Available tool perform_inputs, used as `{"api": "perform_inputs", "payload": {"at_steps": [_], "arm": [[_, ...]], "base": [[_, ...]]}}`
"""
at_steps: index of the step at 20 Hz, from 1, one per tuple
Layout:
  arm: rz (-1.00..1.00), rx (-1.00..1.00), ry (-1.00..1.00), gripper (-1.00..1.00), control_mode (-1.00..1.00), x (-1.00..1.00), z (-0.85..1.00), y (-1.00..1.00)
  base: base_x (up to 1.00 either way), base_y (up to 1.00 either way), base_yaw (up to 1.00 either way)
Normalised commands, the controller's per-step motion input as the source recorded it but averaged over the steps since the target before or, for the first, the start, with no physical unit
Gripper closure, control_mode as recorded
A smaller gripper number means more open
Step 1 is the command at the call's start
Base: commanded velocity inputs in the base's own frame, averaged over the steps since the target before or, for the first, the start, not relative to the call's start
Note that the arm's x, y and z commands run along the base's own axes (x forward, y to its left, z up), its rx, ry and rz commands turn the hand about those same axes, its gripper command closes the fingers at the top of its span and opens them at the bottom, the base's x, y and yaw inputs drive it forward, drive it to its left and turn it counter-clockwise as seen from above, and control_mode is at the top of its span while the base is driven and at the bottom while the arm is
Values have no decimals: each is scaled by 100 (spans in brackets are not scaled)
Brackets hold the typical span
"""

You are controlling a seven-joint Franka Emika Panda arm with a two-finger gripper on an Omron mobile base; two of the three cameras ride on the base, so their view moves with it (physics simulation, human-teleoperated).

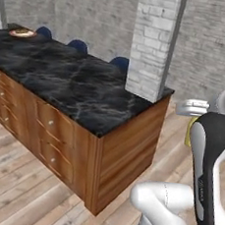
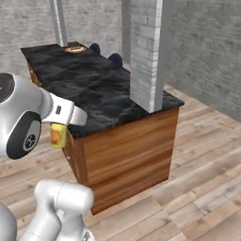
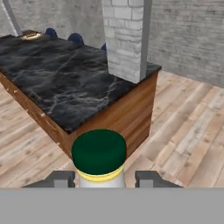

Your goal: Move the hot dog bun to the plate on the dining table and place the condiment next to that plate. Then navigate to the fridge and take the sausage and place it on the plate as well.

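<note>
Gripping the condiment, the gripper has one dark finger on each side of the bottle's body, just below the green cap, which the hand camera sees at a slant. In the right base view the same bottle shows as a yellow body with a red-orange label, hanging under the white hand off the near end of the dining table, apart from its edge and above the wooden floor. In the left base view a sliver of the yellow bottle peeks out behind the arm's dark forearm.

The dining table is a long black marble slab with white veins on a wooden base with drawer fronts. A white brick column stands on the table's near right corner. At the far end of the slab lies the plate with its red-orange rim, and something tan-brown rests on it, probably the hot dog bun, though it is too small to tell for sure. The plate sits well apart from the held bottle, nearly the whole table length away. Blue chair backs line the table's far side, before a grey brick wall.
</note>
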Motion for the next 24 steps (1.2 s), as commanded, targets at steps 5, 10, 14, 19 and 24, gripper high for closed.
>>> {"api": "perform_inputs", "payload": {"at_steps": [5,10,14,19,24], "arm": [[0,0,0,100,100,0,0,0],[0,0,0,100,100,0,0,0],[0,0,0,100,100,0,0,0],[0,0,0,100,100,0,0,0],[0,0,0,100,100,0,0,0]], "base": [[100,-81,-19],[100,-100,-2],[100,-98,4],[100,-93,14],[100,-82,23]]}}
